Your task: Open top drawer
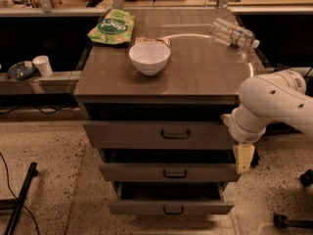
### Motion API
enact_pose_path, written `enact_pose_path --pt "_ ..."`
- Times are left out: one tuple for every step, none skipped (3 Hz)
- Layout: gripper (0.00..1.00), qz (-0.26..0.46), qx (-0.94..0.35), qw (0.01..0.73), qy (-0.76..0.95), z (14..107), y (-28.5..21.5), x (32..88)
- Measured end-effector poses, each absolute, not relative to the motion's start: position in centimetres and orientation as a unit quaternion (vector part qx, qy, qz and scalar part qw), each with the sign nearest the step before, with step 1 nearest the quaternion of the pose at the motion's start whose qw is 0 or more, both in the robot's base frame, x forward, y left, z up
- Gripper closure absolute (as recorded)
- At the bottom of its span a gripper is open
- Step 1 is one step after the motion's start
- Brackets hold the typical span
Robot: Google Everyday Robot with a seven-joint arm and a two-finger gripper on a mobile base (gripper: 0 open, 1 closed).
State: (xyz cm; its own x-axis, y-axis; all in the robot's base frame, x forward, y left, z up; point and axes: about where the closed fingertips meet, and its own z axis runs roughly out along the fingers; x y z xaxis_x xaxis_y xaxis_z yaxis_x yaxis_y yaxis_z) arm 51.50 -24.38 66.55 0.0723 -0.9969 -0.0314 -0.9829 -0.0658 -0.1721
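Observation:
The top drawer (132, 133) is the tallest grey front of the cabinet, with a small black loop handle (176, 134) at its centre. It stands pulled out a little, with a dark gap above it. The two shallower drawers below are also out, the bottom one (142, 207) the furthest. My white arm (274, 104) comes in from the right. My gripper (243, 156) hangs down at the cabinet's right side, beside the top drawer's right end and level with the middle drawer (137, 172). It is well to the right of the handle and holds nothing that I can see.
On the cabinet top (205, 75) stand a white bowl (149, 58), a green snack bag (113, 27) and a lying plastic bottle (234, 33). A paper cup (43, 65) sits on a low ledge at left. A black pole (19, 199) lies on the floor at left.

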Motion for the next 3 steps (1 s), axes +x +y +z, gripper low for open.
enact_pose_path --pt "0.0 -0.046 -0.729 0.073 0.679 66.47 -24.41 51.51" --pt "0.19 -0.045 -0.73 0.072 0.678 66.44 -24.41 51.5" --pt "0.42 -0.044 -0.73 0.072 0.678 66.43 -24.41 51.48"
